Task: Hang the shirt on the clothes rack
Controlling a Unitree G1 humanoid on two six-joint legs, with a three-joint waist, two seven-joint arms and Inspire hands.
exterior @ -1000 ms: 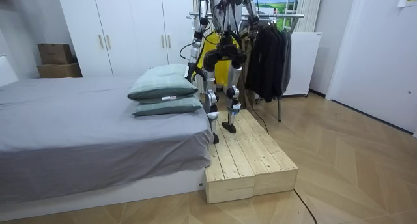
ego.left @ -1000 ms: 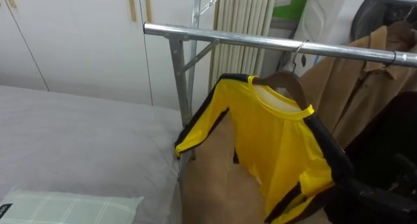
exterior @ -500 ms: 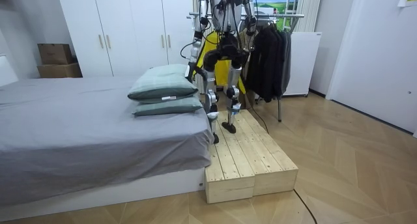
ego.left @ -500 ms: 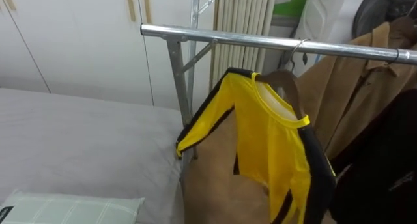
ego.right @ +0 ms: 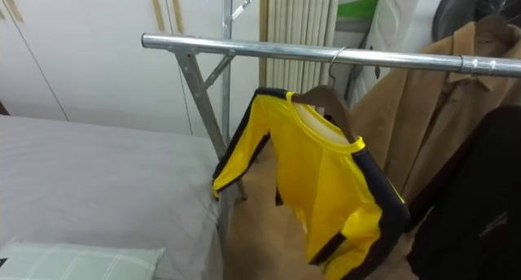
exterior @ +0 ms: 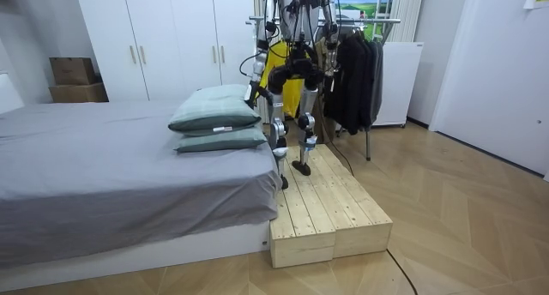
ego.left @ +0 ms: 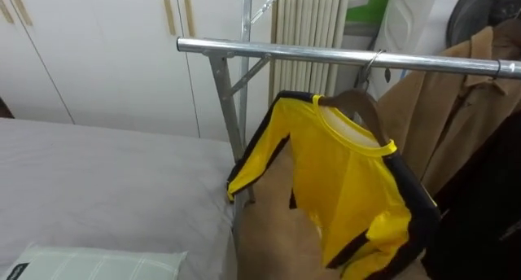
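Our left hand [exterior: 250, 91] hangs low; we cannot tell its grip. A yellow black-trimmed shirt [ego.left: 342, 182] hangs on the steel rail [ego.left: 285, 52] beside 1 tan coat [ego.left: 444, 109].

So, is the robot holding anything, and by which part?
Cannot be told; the yellow shirt hangs on the rail by its hanger, untouched where visible.

The room was bright and evenly lit, with no hard shadows. In the eye views the rail [ego.left: 326, 54] carried a pale streak of glare along its top, and the white wardrobe [ego.left: 98, 52] and the bed [ego.left: 98, 182] looked flat and light. The shirt [ego.left: 350, 174] was softly shaded under its sleeve; the dark coat [ego.left: 488, 215] at the near right showed little detail. In the room view the floor [exterior: 463, 209] held a faint sheen, and a soft shadow lay under the bed's near edge.
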